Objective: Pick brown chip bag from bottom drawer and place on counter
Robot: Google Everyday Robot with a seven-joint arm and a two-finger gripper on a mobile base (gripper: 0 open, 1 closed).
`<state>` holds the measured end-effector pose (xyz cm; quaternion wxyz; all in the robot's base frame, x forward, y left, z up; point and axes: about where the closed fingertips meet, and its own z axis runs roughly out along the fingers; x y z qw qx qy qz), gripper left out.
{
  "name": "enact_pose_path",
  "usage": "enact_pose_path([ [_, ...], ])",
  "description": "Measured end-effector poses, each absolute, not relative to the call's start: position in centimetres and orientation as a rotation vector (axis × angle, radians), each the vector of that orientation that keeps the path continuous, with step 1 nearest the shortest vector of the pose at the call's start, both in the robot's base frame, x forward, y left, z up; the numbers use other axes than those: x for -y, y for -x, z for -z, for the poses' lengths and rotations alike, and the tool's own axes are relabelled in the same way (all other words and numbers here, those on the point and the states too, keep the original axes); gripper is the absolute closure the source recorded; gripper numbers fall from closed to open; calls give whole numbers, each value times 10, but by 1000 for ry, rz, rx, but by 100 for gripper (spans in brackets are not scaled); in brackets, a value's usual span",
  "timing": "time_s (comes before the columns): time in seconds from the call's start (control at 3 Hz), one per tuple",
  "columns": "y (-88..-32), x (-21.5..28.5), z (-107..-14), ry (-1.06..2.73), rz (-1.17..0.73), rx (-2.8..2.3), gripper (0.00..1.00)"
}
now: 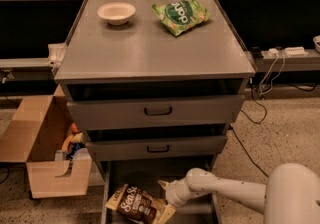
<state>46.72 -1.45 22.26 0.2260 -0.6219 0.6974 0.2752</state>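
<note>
We see the grey bench (150, 50), w/ the bottom drawer (145, 170) pulled out below its front edge. The arm (235, 193) reaches in from the right. A green chip bag (180, 14) sits nr the rear-right corner. The brown chip bag (135, 204) lies label-up in the drawer, long axis approx parallel to the front edge, left end slightly rearward. A bowl (116, 12) sits rear-left. The gripper (164, 199) is at the brown bag's right end, jaws spread apart.
</note>
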Motion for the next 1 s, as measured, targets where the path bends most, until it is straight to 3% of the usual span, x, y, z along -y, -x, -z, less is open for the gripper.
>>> enact_pose_path([
  [1.0, -469, -38, -151, 1682, -868, -1976, 0],
])
